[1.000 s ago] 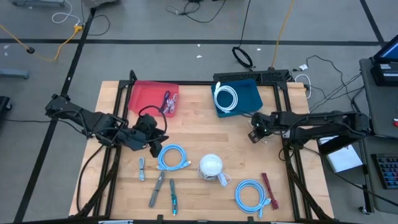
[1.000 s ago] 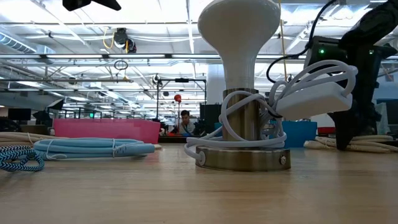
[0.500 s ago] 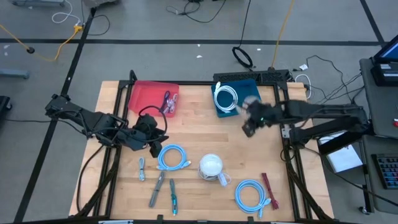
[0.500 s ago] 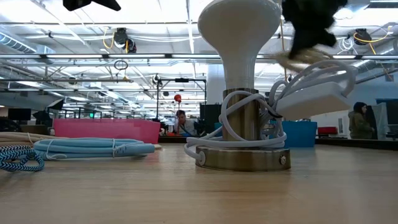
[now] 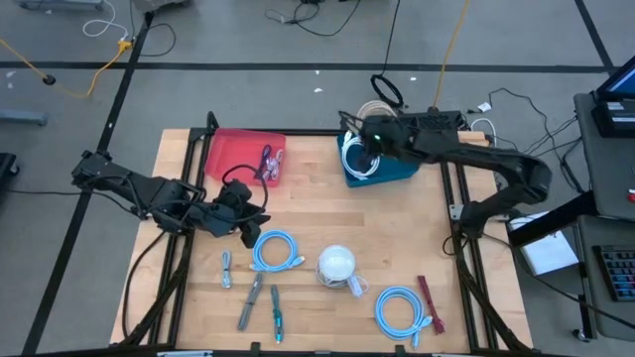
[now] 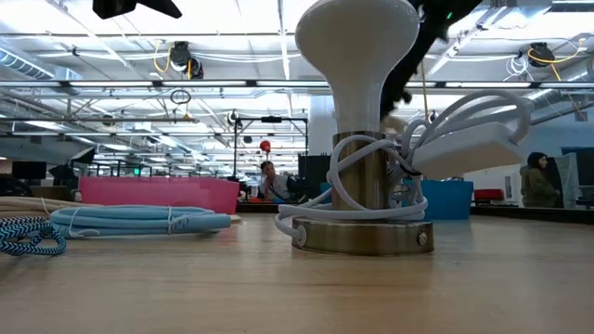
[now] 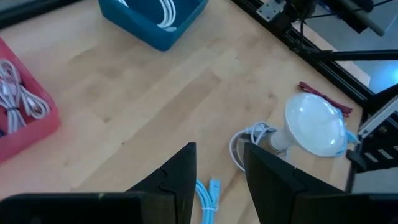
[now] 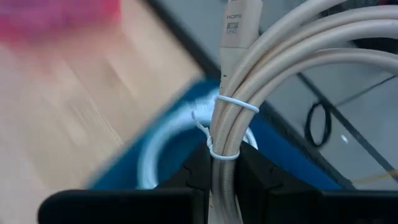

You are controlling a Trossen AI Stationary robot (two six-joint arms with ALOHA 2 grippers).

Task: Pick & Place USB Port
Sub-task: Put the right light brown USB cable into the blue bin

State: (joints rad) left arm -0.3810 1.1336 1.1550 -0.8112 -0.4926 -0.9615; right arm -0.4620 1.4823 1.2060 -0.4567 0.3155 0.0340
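The wooden table (image 5: 317, 213) carries a red bin (image 5: 238, 156), a blue bin (image 5: 397, 164), a lamp (image 5: 336, 266) and 2 blue cable coils. Beyond lies an open workshop; a person (image 6: 270, 181) sits far back. The connector reads "HDMI". The right gripper (image 5: 372, 134), above the blue bin, is clenched on a tied beige cable (image 8: 233, 112). The left gripper (image 7: 217, 180) hovers near the table's middle, jaws slightly apart, holding nothing.

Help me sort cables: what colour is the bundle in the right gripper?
Beige, tied with a white twist tie; the cable bundle shows best in the right wrist view.
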